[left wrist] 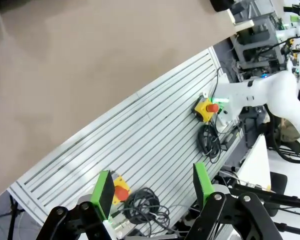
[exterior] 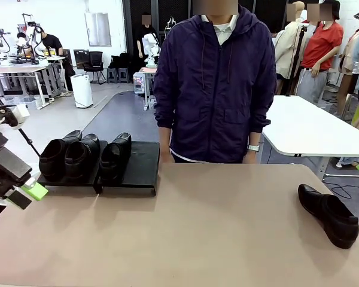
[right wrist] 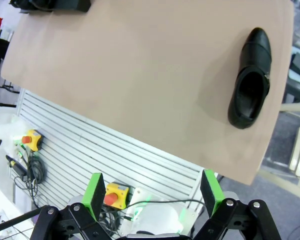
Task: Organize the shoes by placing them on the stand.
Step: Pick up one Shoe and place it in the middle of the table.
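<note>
Across the front view, a smooth, matte tan worktop point(exterior: 197, 227) fills the lower half. At its far left sits the low, flat, black rectangular stand point(exterior: 137, 164), carrying 3 black, slightly shiny leather dress shoes with rounded toes: the left shoe point(exterior: 57, 156), the middle shoe point(exterior: 81, 156) and the right shoe point(exterior: 115, 154), side by side with heels toward the camera, leaving the stand's right part bare. A 4th black leather shoe point(exterior: 329, 215) lies alone on the worktop near the right edge, well apart from the stand. The left tool point(exterior: 30, 192), black with green pads, hangs at the picture's left edge just in front of the stand, holding nothing. A person in a dark purple zip jacket point(exterior: 215, 84) stands at the far side, with a watch at one wrist.

From the left wrist view, the left tool point(left wrist: 152, 185) shows 2 green pads standing fairly wide with nothing between them, over a ribbed, pale grey slatted panel point(left wrist: 140, 145) beside the worktop edge. 2 yellow boxes with red buttons and coiled black cables lie on that panel.

From the right wrist view, the right tool point(right wrist: 152, 192) stands wide and empty, its 2 green pads apart. Beyond it, the lone shoe point(right wrist: 250, 82) rests on the worktop near its edge, opening upward. A corner of the stand point(right wrist: 65, 5) shows at the top left.
</note>
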